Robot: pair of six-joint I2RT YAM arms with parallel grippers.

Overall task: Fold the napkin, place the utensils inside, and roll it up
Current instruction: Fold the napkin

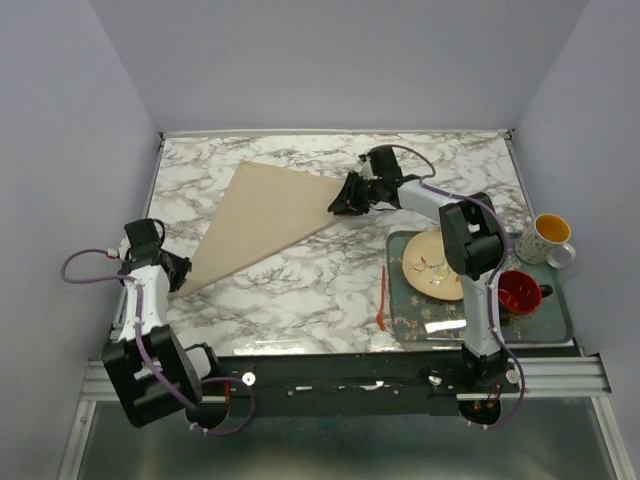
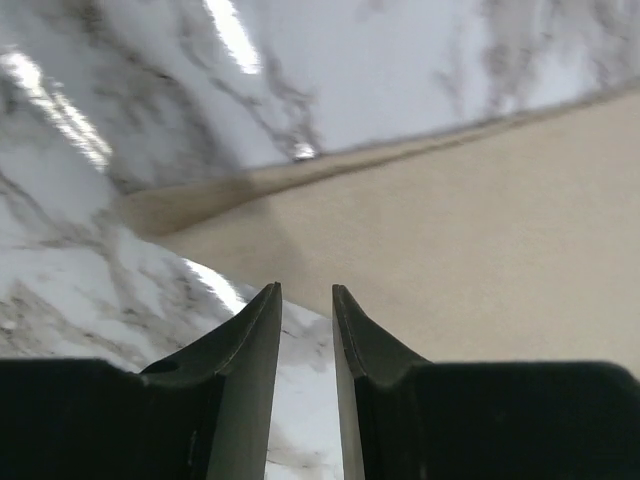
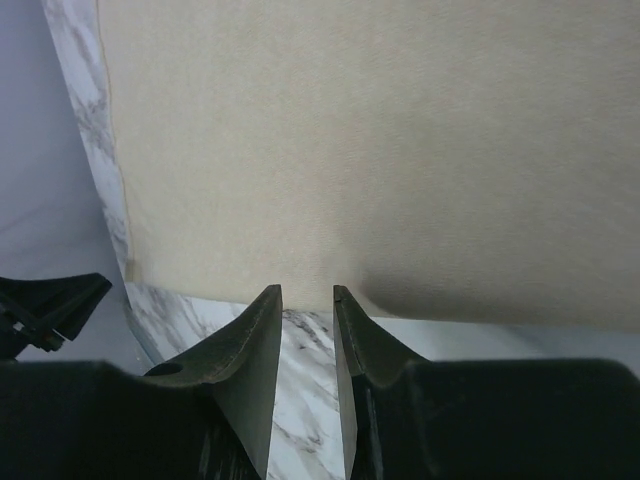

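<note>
Napkin [image 1: 262, 218]: tan cloth, seen folded into a triangle, laid flat on the table [image 1: 300, 300] toward its far left corner.
Orange utensil [image 1: 381, 297]: laid by the near edge, just beside the tray [image 1: 555, 330].
Left claw [image 2: 305, 292]: narrowly parted, nothing held, at the napkin's near tip.
Right claw [image 3: 307, 290]: narrowly parted, nothing held, at the napkin's right tip.

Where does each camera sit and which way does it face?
Top external: overhead, behind the left arm and right arm, looking down on the table; both show.
Left wrist: on that arm, looking past the left gripper at the napkin's corner.
Right wrist: on that arm, looking past the right gripper at the napkin's edge.
Shared: all show napkin and table.
</note>
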